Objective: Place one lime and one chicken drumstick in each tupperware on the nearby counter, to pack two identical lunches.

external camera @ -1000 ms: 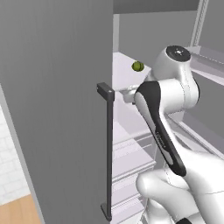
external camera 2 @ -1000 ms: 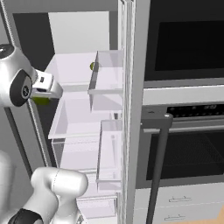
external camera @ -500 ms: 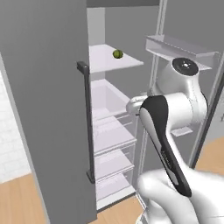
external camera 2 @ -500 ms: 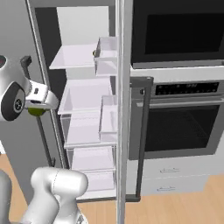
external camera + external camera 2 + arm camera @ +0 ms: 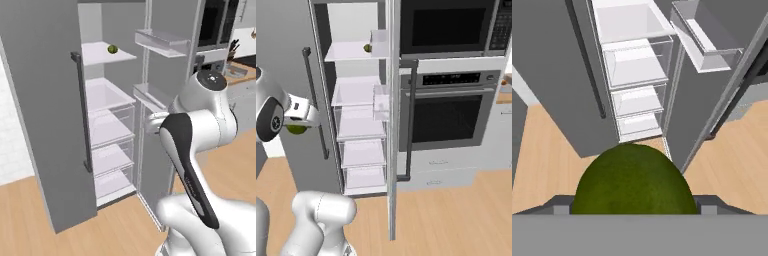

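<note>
One lime [image 5: 632,182] fills the bottom of the hand view, held between the dark fingertips [image 5: 558,203] of my gripper [image 5: 632,206], which is shut on it. From the right base camera the same lime [image 5: 297,129] pokes out under the gripper [image 5: 299,124], in front of the open fridge. A second lime [image 5: 112,49] [image 5: 367,48] lies on the fridge's top shelf. A strip of the counter [image 5: 240,75] [image 5: 505,95] shows far to the right. The tupperware is on it, with what looks like the chicken drumstick inside.
One fridge door stands open: the right door with bins; the left door [image 5: 40,125] with its dark bar handle [image 5: 82,110] is shut. A wall oven [image 5: 451,115] and a microwave [image 5: 446,25] stand right of the fridge. Wooden floor [image 5: 446,215] lies below.
The whole picture has shifted: the base has drawn back from the fridge, which now looks farther off. The lime stays in my gripper. The shelf lime has not moved.
</note>
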Controlling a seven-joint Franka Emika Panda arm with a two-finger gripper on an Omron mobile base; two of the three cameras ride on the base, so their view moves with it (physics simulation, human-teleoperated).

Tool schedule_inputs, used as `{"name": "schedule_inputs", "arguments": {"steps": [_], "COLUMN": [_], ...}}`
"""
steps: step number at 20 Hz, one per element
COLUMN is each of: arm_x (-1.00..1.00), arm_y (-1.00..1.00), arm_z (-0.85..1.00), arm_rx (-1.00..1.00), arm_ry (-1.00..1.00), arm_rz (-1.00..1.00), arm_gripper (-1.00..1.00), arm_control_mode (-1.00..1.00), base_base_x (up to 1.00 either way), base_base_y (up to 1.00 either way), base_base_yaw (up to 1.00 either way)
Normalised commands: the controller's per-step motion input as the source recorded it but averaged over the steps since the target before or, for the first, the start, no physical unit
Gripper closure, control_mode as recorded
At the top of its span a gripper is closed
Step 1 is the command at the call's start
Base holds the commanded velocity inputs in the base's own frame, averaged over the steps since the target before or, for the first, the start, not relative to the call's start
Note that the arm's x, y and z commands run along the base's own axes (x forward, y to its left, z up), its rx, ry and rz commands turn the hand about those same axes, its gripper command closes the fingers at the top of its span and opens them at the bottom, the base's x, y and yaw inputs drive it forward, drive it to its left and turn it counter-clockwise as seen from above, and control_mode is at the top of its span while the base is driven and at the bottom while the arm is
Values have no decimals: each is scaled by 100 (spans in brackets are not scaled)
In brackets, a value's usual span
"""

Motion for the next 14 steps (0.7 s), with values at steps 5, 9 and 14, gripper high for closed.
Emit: {"name": "schedule_inputs", "arguments": {"steps": [5, 9, 14], "arm_x": [0, 0, 0], "arm_y": [0, 0, 0], "arm_z": [0, 0, 0], "arm_rx": [0, 0, 0], "arm_ry": [0, 0, 0], "arm_rz": [0, 0, 0], "arm_gripper": [100, 100, 100], "arm_control_mode": [100, 100, 100], "base_base_x": [-71, -3, 86], "base_base_y": [-55, -99, -79], "base_base_yaw": [-64, -52, -9]}}
